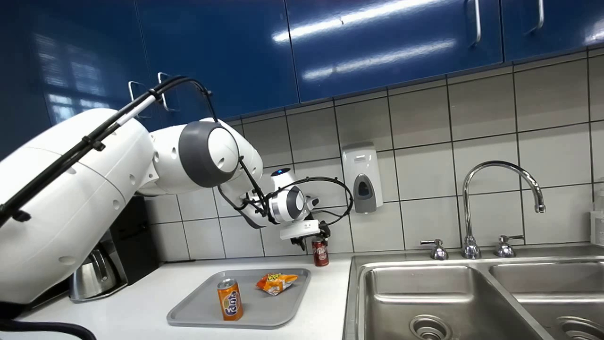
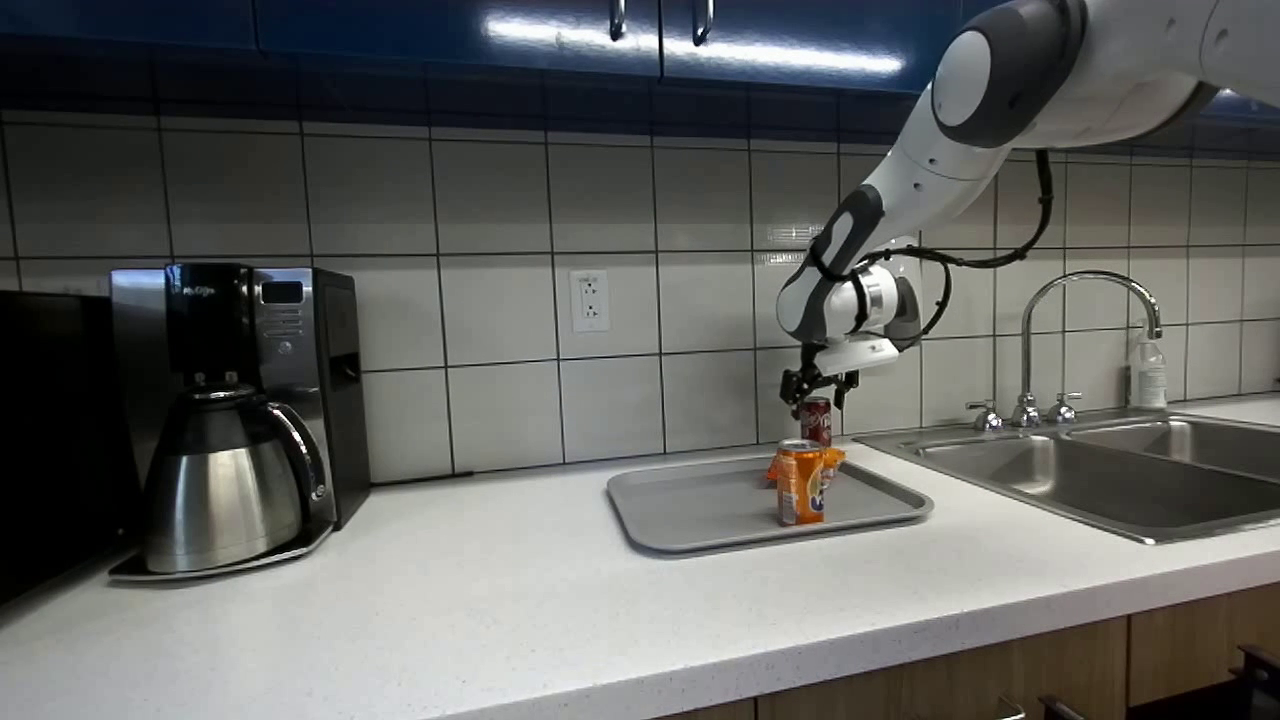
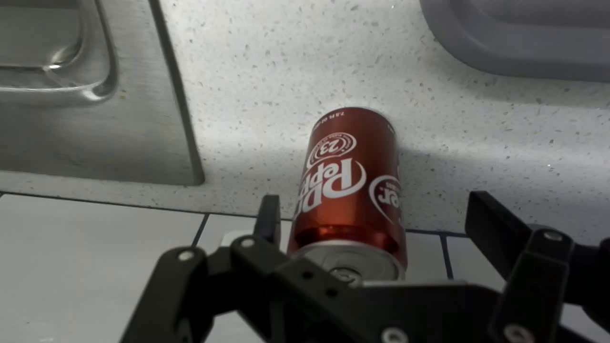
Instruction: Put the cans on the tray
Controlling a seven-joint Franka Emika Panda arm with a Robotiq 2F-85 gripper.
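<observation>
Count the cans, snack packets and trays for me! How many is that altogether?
Cans: 2, the orange can and the red can
Snack packets: 1, the orange packet
Trays: 1, the grey tray
Total: 4

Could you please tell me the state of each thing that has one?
Gripper: open, nothing gripped
Dr Pepper can: upright on the counter, off the tray
Fanta can: upright on the tray
Snack packet: lying on the tray
Tray: flat on the counter
Faucet: not running
Upper cabinets: shut
Carafe: in the coffee maker
</observation>
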